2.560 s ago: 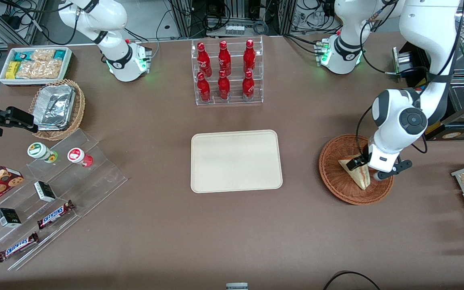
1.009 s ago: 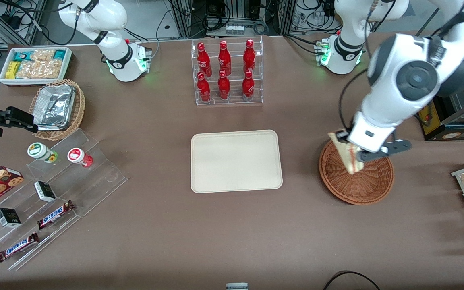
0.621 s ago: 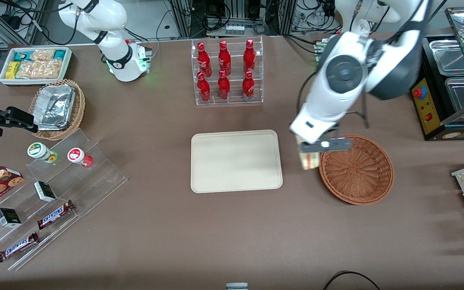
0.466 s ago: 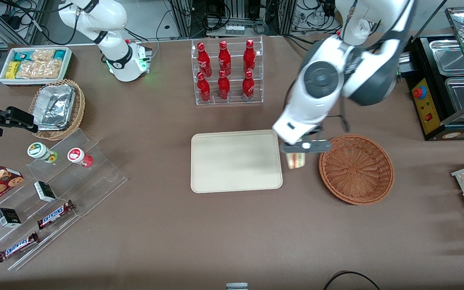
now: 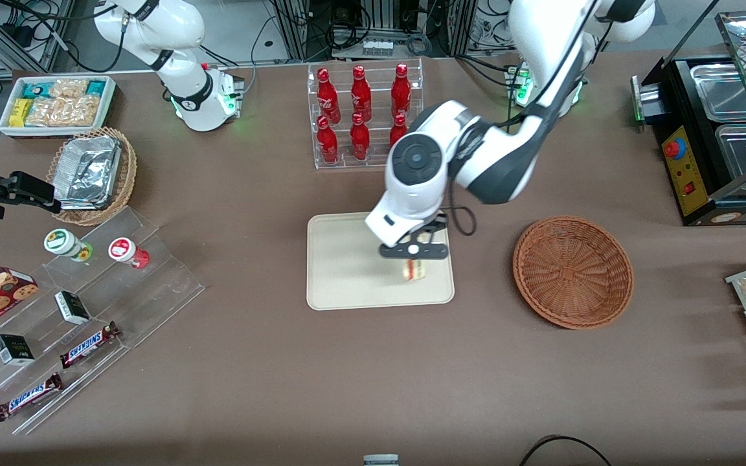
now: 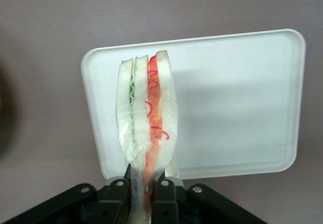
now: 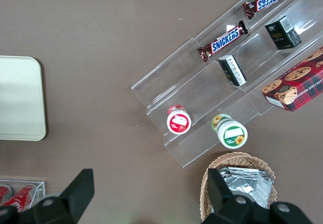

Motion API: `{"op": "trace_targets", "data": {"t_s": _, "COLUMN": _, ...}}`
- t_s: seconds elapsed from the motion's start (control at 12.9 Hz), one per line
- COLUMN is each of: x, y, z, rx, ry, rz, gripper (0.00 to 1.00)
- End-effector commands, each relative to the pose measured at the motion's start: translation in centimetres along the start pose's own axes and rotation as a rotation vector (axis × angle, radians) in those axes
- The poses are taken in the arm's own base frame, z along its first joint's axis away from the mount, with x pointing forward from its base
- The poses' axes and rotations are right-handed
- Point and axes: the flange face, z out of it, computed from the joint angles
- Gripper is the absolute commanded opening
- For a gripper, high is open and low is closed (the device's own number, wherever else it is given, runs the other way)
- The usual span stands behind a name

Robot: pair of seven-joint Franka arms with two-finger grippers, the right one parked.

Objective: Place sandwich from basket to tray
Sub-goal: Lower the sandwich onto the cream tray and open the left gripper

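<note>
My left gripper (image 5: 413,254) is shut on the sandwich (image 5: 414,269), a pale bread wedge with orange-red and green filling, and holds it above the cream-beige tray (image 5: 347,265), over the tray's part nearest the basket. In the left wrist view the sandwich (image 6: 146,128) stands edge-on between the black fingers (image 6: 163,196) of the gripper (image 6: 142,196), with the tray (image 6: 237,103) below it. The reddish-brown wicker basket (image 5: 572,272) sits empty beside the tray, toward the working arm's end of the table.
A clear rack of red bottles (image 5: 363,116) stands farther from the front camera than the tray. Toward the parked arm's end lie a tan basket with foil trays (image 5: 93,173), a white snack bin (image 5: 56,103) and an acrylic stand with candy bars (image 5: 81,317).
The gripper lifted the sandwich out of the basket and carried it sideways to above the tray. The basket now holds nothing.
</note>
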Motion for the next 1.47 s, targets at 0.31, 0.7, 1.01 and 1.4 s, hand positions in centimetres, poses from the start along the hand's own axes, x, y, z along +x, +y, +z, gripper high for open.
{"op": "trace_targets", "data": {"t_s": 0.31, "x": -0.9, "y": 5.7, "z": 7.8, "rx": -0.008, "ry": 0.011, "rz": -0.011, "gripper": 0.0}}
{"op": "trace_targets", "data": {"t_s": 0.7, "x": -1.9, "y": 7.4, "z": 12.1, "rx": 0.013, "ry": 0.013, "rz": 0.019, "gripper": 0.0}}
{"op": "trace_targets", "data": {"t_s": 1.01, "x": -2.6, "y": 7.9, "z": 14.1, "rx": 0.032, "ry": -0.004, "rz": 0.023, "gripper": 0.46}}
{"op": "trace_targets", "data": {"t_s": 1.4, "x": -2.1, "y": 6.6, "z": 11.1, "rx": 0.068, "ry": 0.0, "rz": 0.008, "gripper": 1.0}}
